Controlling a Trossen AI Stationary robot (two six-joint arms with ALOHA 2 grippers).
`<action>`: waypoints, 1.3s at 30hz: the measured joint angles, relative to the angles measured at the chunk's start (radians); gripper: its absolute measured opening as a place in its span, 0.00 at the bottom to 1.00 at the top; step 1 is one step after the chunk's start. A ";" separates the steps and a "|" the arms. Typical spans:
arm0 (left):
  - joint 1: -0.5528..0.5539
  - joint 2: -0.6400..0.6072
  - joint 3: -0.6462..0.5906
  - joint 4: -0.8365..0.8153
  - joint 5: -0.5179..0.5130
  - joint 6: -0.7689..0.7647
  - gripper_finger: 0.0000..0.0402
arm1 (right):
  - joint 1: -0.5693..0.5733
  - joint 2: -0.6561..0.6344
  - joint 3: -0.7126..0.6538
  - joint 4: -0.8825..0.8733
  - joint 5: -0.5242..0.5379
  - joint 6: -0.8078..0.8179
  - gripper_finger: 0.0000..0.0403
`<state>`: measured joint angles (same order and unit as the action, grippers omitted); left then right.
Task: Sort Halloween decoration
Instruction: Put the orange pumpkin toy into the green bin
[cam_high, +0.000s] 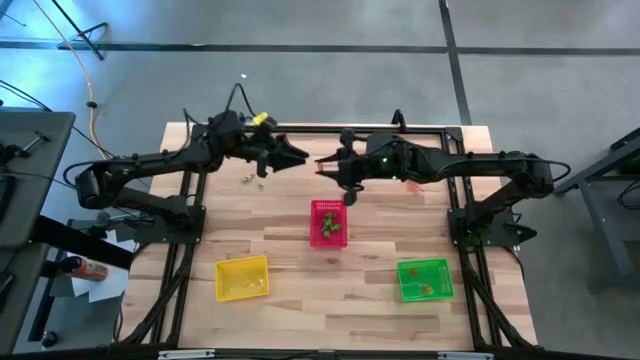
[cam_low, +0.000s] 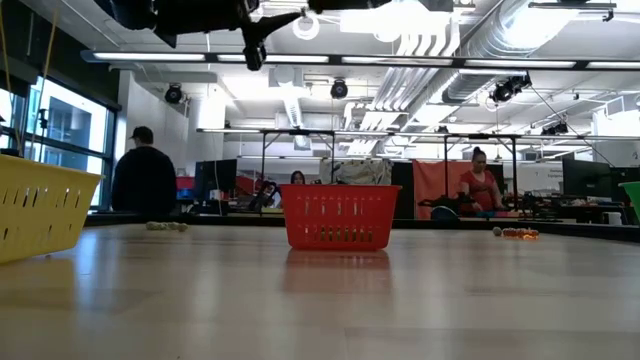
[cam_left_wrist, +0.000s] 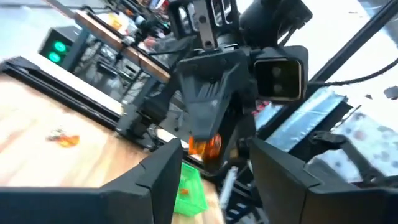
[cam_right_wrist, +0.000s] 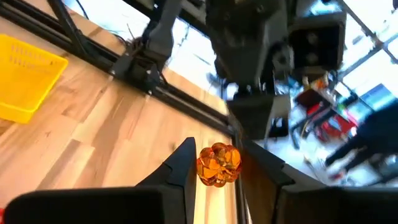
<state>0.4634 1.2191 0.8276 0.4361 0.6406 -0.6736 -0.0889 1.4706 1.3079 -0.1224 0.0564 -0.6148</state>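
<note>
My right gripper (cam_right_wrist: 217, 163) is shut on a tiny orange pumpkin-like trinket (cam_right_wrist: 219, 165), held high over the far middle of the table (cam_high: 300, 250). My left gripper (cam_left_wrist: 214, 155) faces it tip to tip (cam_high: 303, 155), open, a short way from the trinket (cam_left_wrist: 205, 146). More trinkets lie on the table: a pale cluster (cam_high: 250, 178) below the left arm and orange ones (cam_high: 415, 185) below the right arm. The red basket (cam_high: 328, 222) holds green pieces, and the green basket (cam_high: 425, 280) holds orange ones. The yellow basket (cam_high: 242, 278) stands near the left. My right gripper pinches the orange trinket (cam_right_wrist: 214, 177) between its two fingers, one on each side. The fingers lie roughly level, pointing toward the table's left. The trinket is lifted clear of the table.
Black frame rails (cam_high: 400, 130) run along the far edge and down both sides of the table. The yellow and green baskets stand in the near half, the red one about the middle. Bare wood lies between them. In the low view, people sit in the room behind the table.
</note>
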 joint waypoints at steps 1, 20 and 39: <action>0.020 -0.008 0.000 -0.022 0.018 0.025 0.45 | -0.007 -0.014 0.000 -0.027 0.007 0.015 0.21; 0.130 -0.049 -0.231 -0.096 -0.153 0.103 0.44 | 0.040 -0.292 -0.259 -0.702 -0.363 0.848 0.22; 0.132 -0.049 -0.244 -0.064 -0.150 0.075 0.44 | 0.739 -0.331 -0.636 -0.464 -0.213 2.459 0.22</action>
<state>0.5953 1.1706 0.5838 0.3721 0.4905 -0.5987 0.6502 1.1399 0.6720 -0.5862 -0.1565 1.8441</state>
